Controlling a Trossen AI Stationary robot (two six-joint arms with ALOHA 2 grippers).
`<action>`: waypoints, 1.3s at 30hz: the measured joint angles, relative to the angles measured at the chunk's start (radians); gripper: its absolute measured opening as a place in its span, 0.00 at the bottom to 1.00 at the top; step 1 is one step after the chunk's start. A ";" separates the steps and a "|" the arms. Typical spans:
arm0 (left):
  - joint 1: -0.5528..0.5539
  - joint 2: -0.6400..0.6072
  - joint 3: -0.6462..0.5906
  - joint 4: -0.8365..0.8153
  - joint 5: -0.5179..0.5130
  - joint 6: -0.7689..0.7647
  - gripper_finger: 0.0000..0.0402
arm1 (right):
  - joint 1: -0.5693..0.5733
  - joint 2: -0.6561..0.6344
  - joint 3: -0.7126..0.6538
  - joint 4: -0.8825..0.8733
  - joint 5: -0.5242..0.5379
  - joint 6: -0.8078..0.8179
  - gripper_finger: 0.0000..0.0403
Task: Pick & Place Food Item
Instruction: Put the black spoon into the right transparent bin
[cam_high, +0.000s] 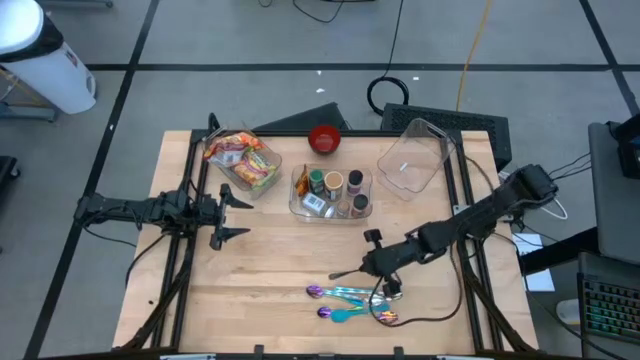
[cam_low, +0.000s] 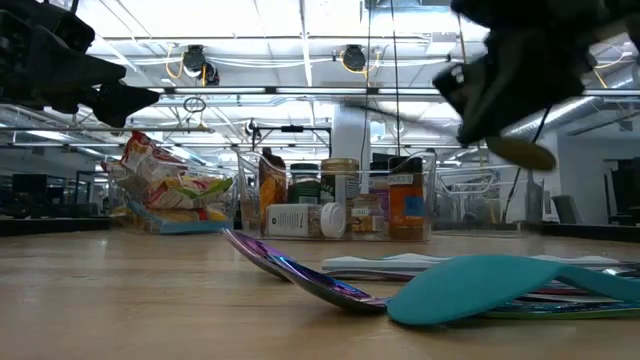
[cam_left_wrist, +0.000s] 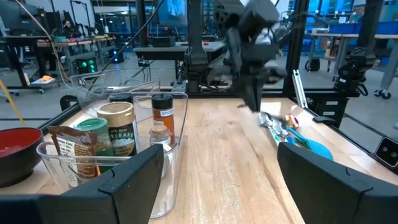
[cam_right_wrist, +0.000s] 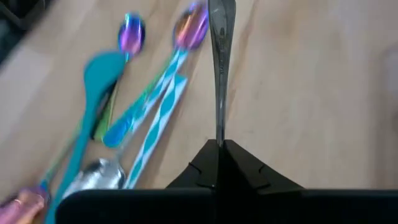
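- Overhead, the right gripper (cam_high: 378, 268) hangs over the near-right of the table (cam_high: 270, 270), clenched on a plain metal spoon (cam_high: 347, 272) whose handle points left, just beyond the heap of coloured cutlery (cam_high: 355, 300) lying near the front edge. The left gripper (cam_high: 232, 215) waits at the left side with its fingers spread and nothing between them, likely kept clear of the work.
- Along the far edge stand a bin of snack packets (cam_high: 240, 160), a jar tray (cam_high: 330, 192), a red bowl (cam_high: 324, 139) and an empty clear tub (cam_high: 412, 160), probably the place meant for food.
- From table height, the spoon's bowl (cam_low: 520, 152) is lifted off the wood, under the right arm.
- Left wrist: jars (cam_left_wrist: 121, 127) close by, right arm beyond.
- Right wrist: the fingers (cam_right_wrist: 219, 165) pinch the bowl end, so the handle (cam_right_wrist: 220, 68) sticks straight out.
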 joint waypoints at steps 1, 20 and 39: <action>0.000 0.000 0.000 0.000 0.000 0.000 0.81 | 0.000 -0.025 0.000 -0.003 0.012 0.009 0.00; 0.000 0.000 0.000 0.001 0.000 0.000 0.81 | -0.174 -0.527 0.001 -0.292 0.356 0.049 0.00; 0.000 0.000 0.000 0.001 0.000 0.000 0.81 | -0.777 -0.612 -0.143 -0.469 0.542 0.327 0.01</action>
